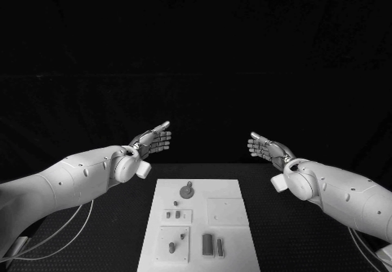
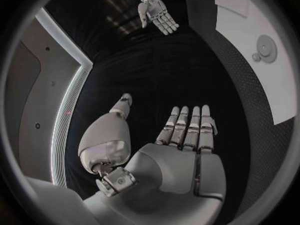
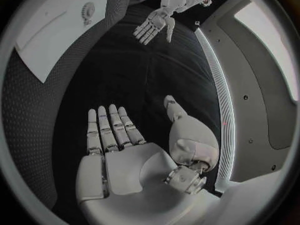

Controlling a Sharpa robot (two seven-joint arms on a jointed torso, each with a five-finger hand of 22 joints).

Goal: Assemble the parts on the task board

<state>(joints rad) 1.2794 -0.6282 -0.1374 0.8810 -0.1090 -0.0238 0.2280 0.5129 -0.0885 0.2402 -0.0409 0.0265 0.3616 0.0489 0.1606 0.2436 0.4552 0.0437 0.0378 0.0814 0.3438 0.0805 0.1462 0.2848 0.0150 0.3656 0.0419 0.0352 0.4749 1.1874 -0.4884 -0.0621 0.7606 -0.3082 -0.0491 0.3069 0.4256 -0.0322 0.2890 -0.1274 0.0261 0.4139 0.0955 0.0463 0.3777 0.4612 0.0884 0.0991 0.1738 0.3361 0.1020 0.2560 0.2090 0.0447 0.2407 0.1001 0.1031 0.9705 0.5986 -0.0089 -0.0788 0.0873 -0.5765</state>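
The white task board [image 1: 226, 190] lies in the middle of the table, near the front. On it sit a round grey part [image 1: 187, 192], some small pegs [image 1: 174, 215] and two upright blocks [image 1: 212, 245]. My left hand [image 1: 153, 140] is raised beyond the board's far left, fingers stretched out and apart, holding nothing. My right hand [image 1: 268, 149] mirrors it beyond the board's far right, also flat and empty. The left wrist view has my left hand's [image 2: 181, 140] palm bare, the board [image 2: 250, 40] with the round part [image 2: 265, 48], and the right hand [image 2: 158, 14]. The right wrist view shows the right hand [image 3: 115, 140] empty.
The black table [image 1: 106, 226] runs round the board on both sides. A recessed square [image 1: 226, 211] marks the board's right half. Cables [image 1: 57, 235] hang under my left arm. The board [image 3: 59, 30] and my left hand [image 3: 153, 27] appear in the right wrist view.
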